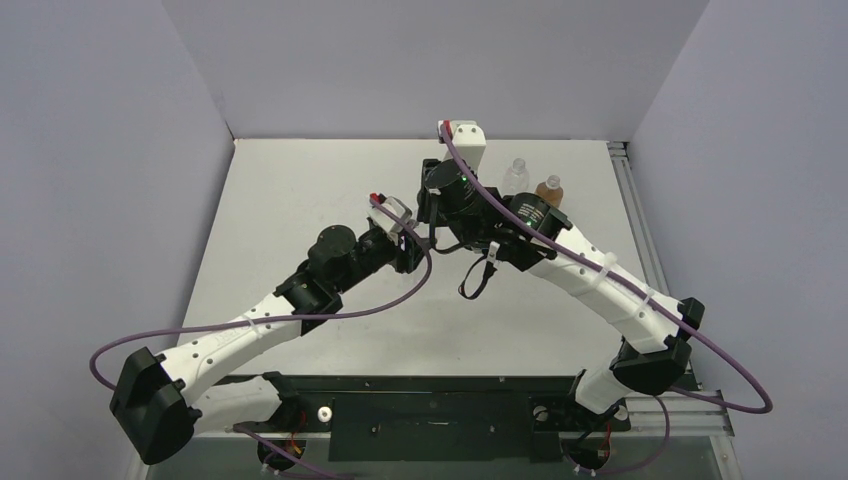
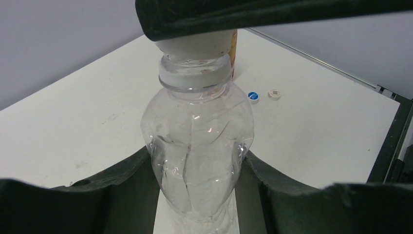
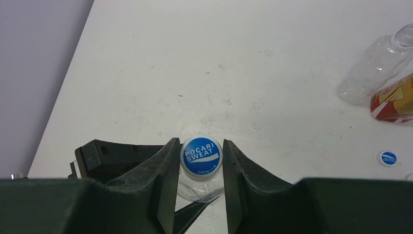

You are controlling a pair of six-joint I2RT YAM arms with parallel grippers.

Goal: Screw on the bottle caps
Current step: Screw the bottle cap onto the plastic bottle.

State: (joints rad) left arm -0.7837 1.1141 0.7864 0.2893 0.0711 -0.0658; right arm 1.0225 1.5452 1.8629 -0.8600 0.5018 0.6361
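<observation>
You have one white table [image 1: 300,200] and two arms bolted at its near edge. The left arm [image 1: 240,335] and the right arm [image 1: 610,285] both reach to the middle of the table, where their wrists meet.

Grippers: two
- Your left gripper [image 2: 197,168] is clamped on the body of a bottle, with one finger pressed to each side.
- Your right gripper [image 3: 200,146] sits above that bottle. Its fingers pinch a cap from both sides.

Bottles: three
1. The held bottle [image 2: 197,122] is clear and stands upright in the left gripper, over the middle of the table. In the top view the wrists hide it. You cannot tell whether its base rests on the table.
2. The spare clear bottle [image 1: 515,175] stands at the far right of the table. The right wrist view shows its neck uncapped.
3. The amber bottle [image 1: 549,188] stands just beside the spare one, on its right, and carries a red label.

Caps: three
1. The gripped cap [image 3: 201,158] has a blue top with white lettering. It sits on the neck of the held bottle, between the right fingers. You cannot tell how far it is threaded.
2. The loose blue cap [image 2: 253,96] lies flat on the table near the amber bottle.
3. The white cap [image 2: 274,93] lies just beside the loose blue cap, not touching it
</observation>
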